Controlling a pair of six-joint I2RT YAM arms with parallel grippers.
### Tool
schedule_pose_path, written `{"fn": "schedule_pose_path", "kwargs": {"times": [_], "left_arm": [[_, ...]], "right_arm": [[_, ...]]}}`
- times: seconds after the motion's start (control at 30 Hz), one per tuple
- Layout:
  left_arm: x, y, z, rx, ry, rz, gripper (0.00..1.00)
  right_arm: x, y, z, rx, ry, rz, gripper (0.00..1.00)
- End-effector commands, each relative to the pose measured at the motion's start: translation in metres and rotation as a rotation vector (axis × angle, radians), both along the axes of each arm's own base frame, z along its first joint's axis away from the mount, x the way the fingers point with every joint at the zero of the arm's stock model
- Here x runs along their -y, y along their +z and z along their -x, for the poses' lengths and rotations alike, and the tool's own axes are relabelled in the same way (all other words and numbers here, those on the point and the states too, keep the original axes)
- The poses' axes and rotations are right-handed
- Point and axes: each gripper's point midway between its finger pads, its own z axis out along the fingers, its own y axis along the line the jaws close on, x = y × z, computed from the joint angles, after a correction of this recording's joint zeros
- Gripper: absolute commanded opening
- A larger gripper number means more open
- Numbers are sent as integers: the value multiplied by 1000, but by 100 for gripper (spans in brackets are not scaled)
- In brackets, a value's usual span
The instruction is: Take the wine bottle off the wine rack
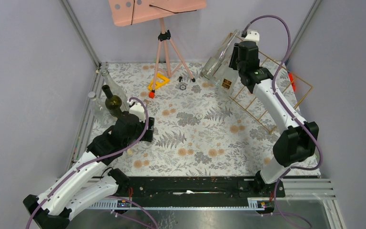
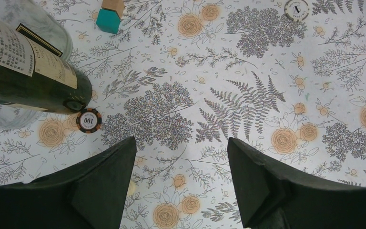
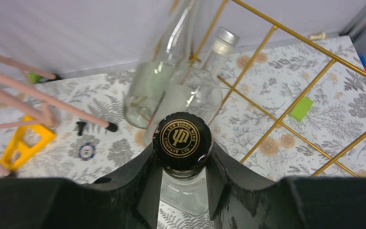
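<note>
Wine bottle (image 3: 182, 138), clear glass with a black cap stamped in gold: far right corner of the table, at the rack's left side, held by its neck. Whether its base sits in a cell or hangs free of the wire cannot be told.

Table (image 1: 195, 143), pale cloth printed with grey ferns and orange flowers: bears all items below.

Wine rack (image 1: 288, 95), large slanted box frame of thin gold wire with rectangular cells: far right corner. The tilt presumably keeps bottles lying at an angle, necks outward.

Pink tripod stand (image 1: 164, 43): middle of the far edge.

Right gripper (image 3: 182, 157), black, two-fingered: clamped on the wine bottle just beneath the cap. This is probably because the neck is the one part narrow enough to hold, and a pull from there would follow the bottle's slant.

Left gripper (image 2: 181, 157), black: fingers spread wide, nothing between them, well above bare cloth in the left part of the table. It is well apart from the rack and apparently parked out of the way.

Dark green glass bottle with a cream paper label (image 2: 28, 81): upright near the left edge.

Clear glass bottle with a silver cap (image 3: 224, 36): just behind the wine bottle, against the rack wire.

Yellow triangular frame (image 1: 158, 81): by the tripod's foot.

Lime green block (image 3: 301, 108): on the cloth beneath the rack.

Teal block (image 2: 108, 20): near the green bottle.

Poker chip marked 100 (image 2: 89, 120): just beside the green bottle's base.
</note>
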Motion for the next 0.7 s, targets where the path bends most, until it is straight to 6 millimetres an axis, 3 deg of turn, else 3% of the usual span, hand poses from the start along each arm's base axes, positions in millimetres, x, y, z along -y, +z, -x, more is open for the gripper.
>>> {"fn": "schedule_pose_path", "kwargs": {"times": [0.0,0.07,0.23,0.47,0.67], "left_arm": [[5,11,-5,48,-13,25,76],[4,11,-5,50,-13,26,76],[4,12,-5,57,-12,31,76],[5,14,-4,63,-13,39,76],[5,19,-3,77,-13,57,76]], "right_arm": [[-15,133,29,363,44,-92,0],[-26,141,46,379,81,-100,0],[-59,137,88,356,213,-103,0],[-110,117,155,303,426,-76,0],[-137,90,208,289,554,-74,0]]}}
